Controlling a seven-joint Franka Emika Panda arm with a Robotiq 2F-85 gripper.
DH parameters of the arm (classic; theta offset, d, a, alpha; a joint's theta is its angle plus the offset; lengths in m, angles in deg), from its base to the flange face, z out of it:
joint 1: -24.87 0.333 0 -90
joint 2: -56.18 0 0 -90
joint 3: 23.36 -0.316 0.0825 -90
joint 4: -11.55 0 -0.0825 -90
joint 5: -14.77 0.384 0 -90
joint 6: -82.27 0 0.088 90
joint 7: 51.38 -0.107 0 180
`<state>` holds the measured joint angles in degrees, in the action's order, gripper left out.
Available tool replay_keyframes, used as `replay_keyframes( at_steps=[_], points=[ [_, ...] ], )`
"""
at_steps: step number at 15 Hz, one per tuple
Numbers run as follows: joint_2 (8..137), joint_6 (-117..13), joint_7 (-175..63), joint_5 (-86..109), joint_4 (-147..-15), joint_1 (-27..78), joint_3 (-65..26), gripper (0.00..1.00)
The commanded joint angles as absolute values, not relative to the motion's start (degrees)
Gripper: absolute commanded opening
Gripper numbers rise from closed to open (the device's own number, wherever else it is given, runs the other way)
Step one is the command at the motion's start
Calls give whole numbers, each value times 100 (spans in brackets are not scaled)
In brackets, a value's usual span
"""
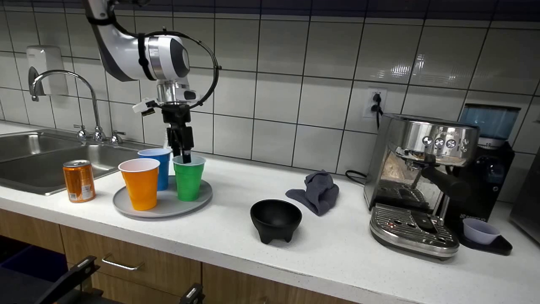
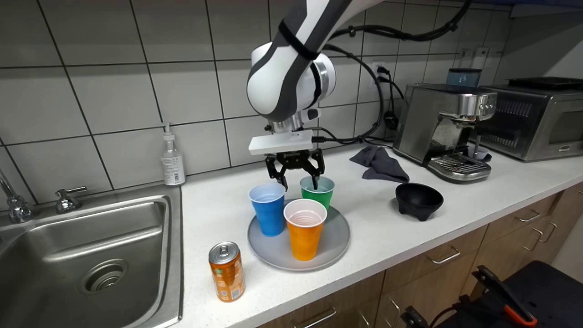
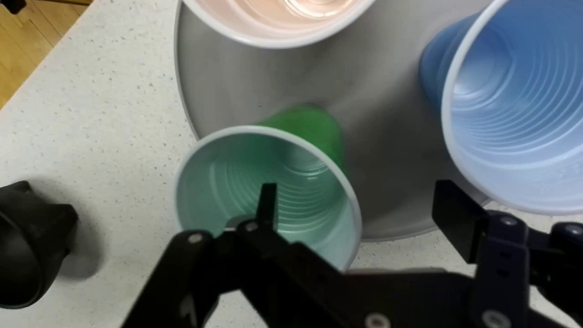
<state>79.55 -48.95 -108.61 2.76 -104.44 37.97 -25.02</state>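
Note:
My gripper (image 1: 182,158) points down over the grey plate (image 1: 168,207) with its fingers spread wide. In the wrist view, one finger of the gripper (image 3: 356,193) reaches into the mouth of the green cup (image 3: 314,127). The other finger is outside it, close to the blue cup's (image 3: 524,100) rim; I cannot tell if it touches. The green cup (image 2: 321,199), blue cup (image 2: 269,217) and orange cup (image 2: 306,239) stand upright on the plate in both exterior views. The green cup's rim lies between the fingers.
An orange can (image 1: 80,181) stands beside the plate, near the sink (image 2: 173,255). A black footed bowl (image 1: 276,221), a dark cloth (image 1: 320,192) and an espresso machine (image 1: 415,169) are on the plate's other side. A soap bottle (image 2: 173,161) stands by the wall.

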Motion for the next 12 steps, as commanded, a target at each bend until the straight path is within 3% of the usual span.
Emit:
replay_keyframes(
  at_steps=[1,12],
  points=[
    [7848,-4711,-10757,408,-10373,3813,-2476,100],
    [7380,-4818,-10791,328,-10571,3788,-2420,100]
  ],
)
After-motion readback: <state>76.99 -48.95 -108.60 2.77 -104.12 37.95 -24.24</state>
